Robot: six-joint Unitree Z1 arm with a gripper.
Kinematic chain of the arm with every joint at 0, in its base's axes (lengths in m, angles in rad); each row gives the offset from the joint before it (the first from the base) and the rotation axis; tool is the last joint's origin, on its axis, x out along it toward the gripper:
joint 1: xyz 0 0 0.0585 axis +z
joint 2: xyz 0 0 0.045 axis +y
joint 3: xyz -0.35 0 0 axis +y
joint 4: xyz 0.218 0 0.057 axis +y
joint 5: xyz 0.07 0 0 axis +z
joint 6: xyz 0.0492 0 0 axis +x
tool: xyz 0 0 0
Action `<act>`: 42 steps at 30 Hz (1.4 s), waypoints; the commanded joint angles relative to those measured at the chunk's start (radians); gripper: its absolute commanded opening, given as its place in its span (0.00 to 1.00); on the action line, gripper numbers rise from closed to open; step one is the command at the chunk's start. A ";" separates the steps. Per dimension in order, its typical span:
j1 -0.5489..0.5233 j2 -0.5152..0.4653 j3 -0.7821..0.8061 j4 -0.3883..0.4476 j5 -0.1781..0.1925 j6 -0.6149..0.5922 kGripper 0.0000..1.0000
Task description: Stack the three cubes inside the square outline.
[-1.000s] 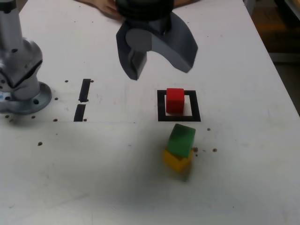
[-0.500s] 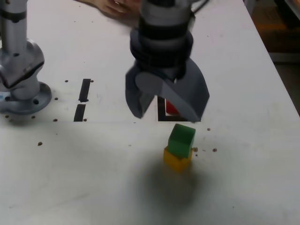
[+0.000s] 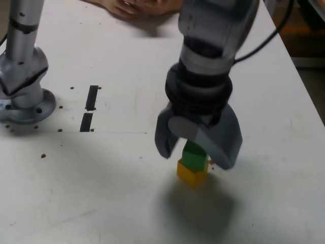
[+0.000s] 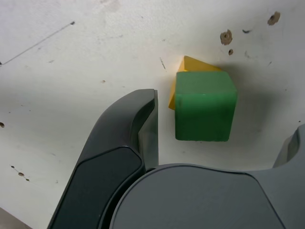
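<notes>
Our hand hangs wide open, gripping nothing, jaws either side of the green cube atop the yellow cube on the tabletop

Exterior view: camera set high off the arm, looking steeply down across the white tabletop, the arm's base at the exterior view's left, a person's hand at the far edge. Wrist view: mounted just behind the jaws, aimed straight down, very close. Both take in the green cube on the yellow cube.
</notes>
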 commanded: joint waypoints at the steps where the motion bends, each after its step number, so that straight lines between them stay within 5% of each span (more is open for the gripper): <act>1: -0.006 0.014 0.000 -0.006 -0.007 0.001 0.94; 10: -0.010 0.036 0.035 -0.024 -0.035 -0.007 0.79; 27: -0.049 0.030 0.011 -0.091 0.015 -0.013 0.06; 42: -0.063 -0.009 0.070 -0.089 0.038 -0.036 0.01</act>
